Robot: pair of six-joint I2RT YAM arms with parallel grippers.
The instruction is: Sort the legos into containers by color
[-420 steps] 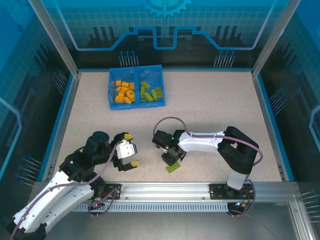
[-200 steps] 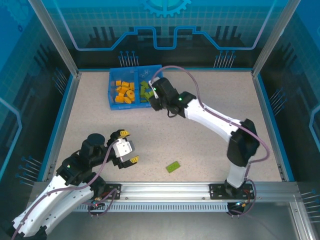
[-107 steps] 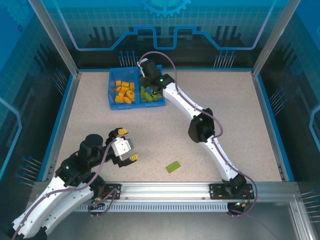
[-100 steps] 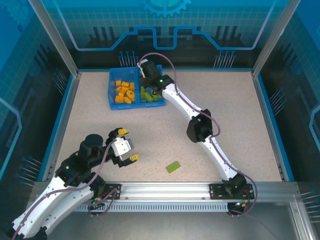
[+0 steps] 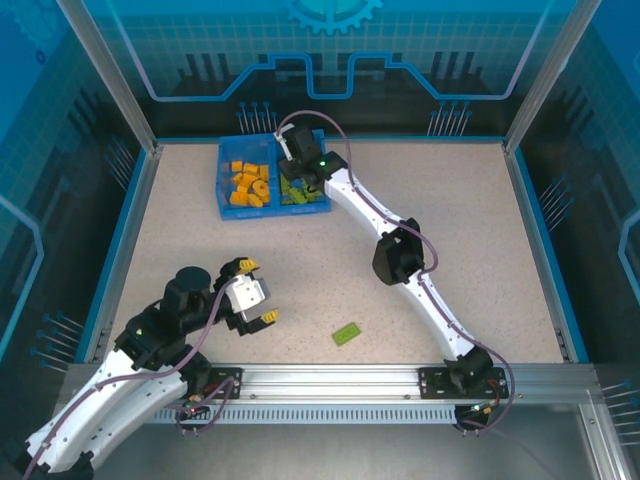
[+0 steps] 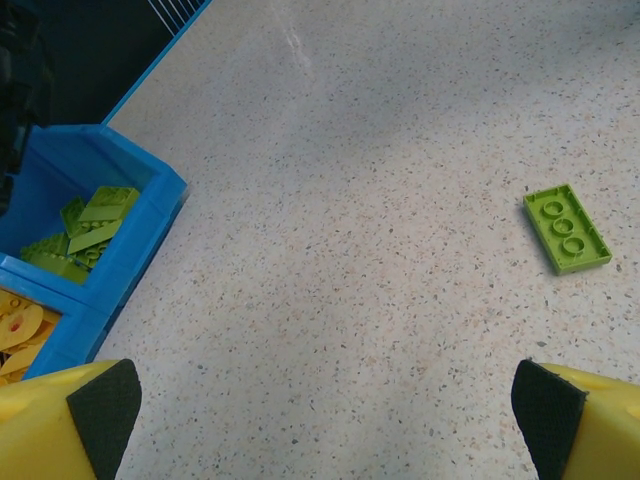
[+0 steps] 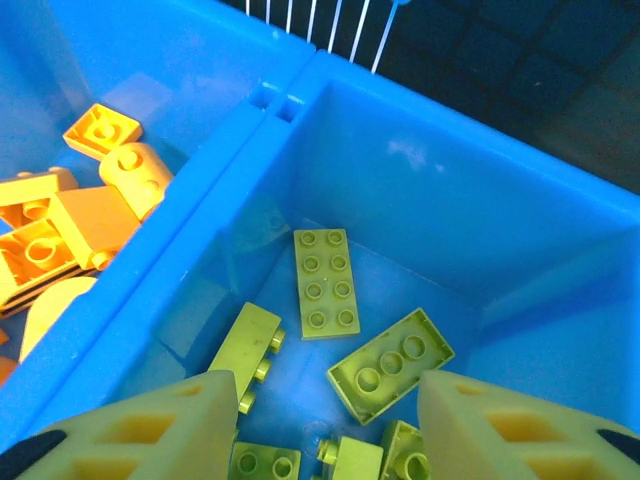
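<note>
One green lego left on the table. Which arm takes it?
Right. The left end effector, open, hovers near the green lego, which lies in its wrist view. But the right end effector is the one sorting the greens, now stretched far over the tray's green compartment.

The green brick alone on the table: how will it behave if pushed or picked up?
The green brick looks like moulded plastic, so probably stiff and light. It lies flat, studs down, on the table, so a push would likely slide it, not roll it. Being thin, it may be awkward to pinch.
</note>
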